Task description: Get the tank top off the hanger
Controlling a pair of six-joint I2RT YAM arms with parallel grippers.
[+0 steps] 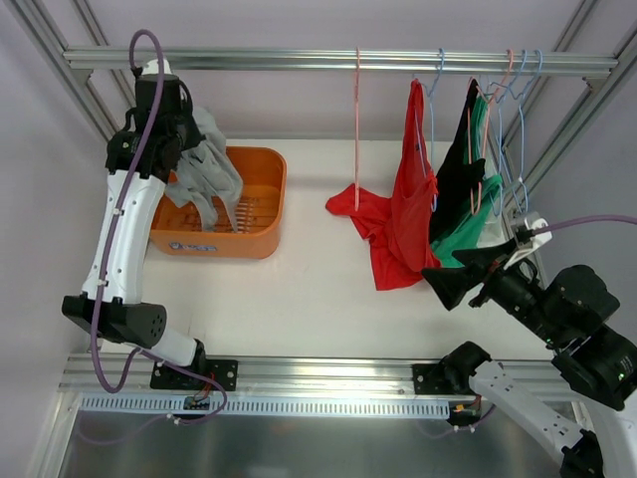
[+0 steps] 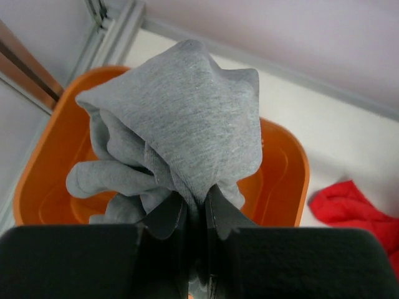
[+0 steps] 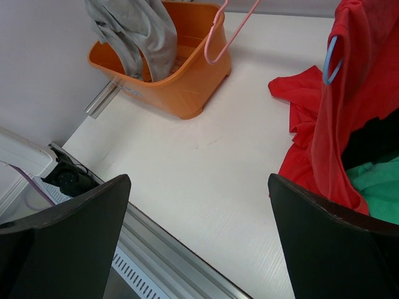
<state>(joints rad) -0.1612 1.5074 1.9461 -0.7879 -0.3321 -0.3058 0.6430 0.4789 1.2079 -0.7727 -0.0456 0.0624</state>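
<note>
Grey jersey fills the left wrist view: the left hand (image 2: 198,218) is pinched nearly shut on a bunched fold of the top (image 2: 181,124), which hangs in soft folds over the basket (image 2: 283,168). In the overhead view that puts the top at about ten o'clock on the counter (image 1: 318,289), clear of any hanger and draped partly into the basket.

The cloth looks light, limp and stretchy. It should not slip from a firm pinch, but it will sag and may catch on the basket rim. A gathered fold or a strap seems the best place to hold it, as the hand does.

The right hand (image 3: 199,187) stands wide and holds nothing, at about four o'clock, just beside the hanging clothes.

From the rail (image 1: 249,60) at twelve o'clock hangs one bare pink hanger (image 1: 356,129). Toward two o'clock are three garments: a red one (image 1: 403,209), its lower part lying on the counter, a black one (image 1: 460,169) and a green one (image 1: 473,234). Their hangers overlap, so I would guess four or five but cannot count them surely. There is one grey top, one basket and two hands.
</note>
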